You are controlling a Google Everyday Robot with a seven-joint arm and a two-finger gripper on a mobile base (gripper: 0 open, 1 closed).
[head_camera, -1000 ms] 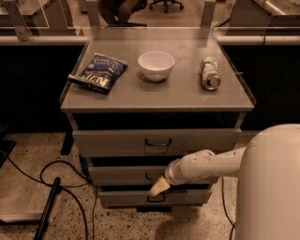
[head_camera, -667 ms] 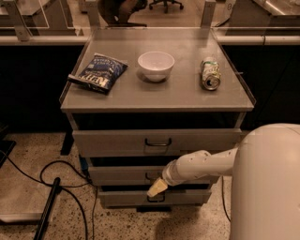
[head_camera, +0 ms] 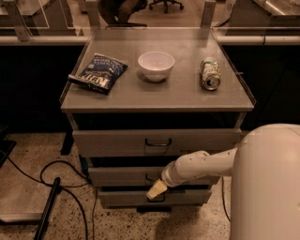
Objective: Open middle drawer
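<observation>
A grey cabinet top (head_camera: 178, 96) stands in a dim room with a speckled floor (head_camera: 23, 197), and black cables (head_camera: 50, 169) curl on that floor at the left. Behind the cabinet runs a pale rail (head_camera: 28, 41), and a chair (head_camera: 166, 3) shows far back. On the top lie a dark blue chip bag (head_camera: 98, 72) at the left, a white bowl (head_camera: 156, 64) in the middle (its inside looks plain white) and a can (head_camera: 210, 74) on its side at the right. Under the top sit three grey drawers. The top drawer (head_camera: 108, 142) sticks out the most. The middle drawer (head_camera: 117, 176) is just below it and the bottom drawer (head_camera: 126, 198) is lowest; their insides are hidden. The white arm (head_camera: 201, 166) reaches in from the right across the middle drawer. The gripper (head_camera: 156, 190) hangs just under that drawer's handle, and it cannot be told whether it is wide or narrow.
</observation>
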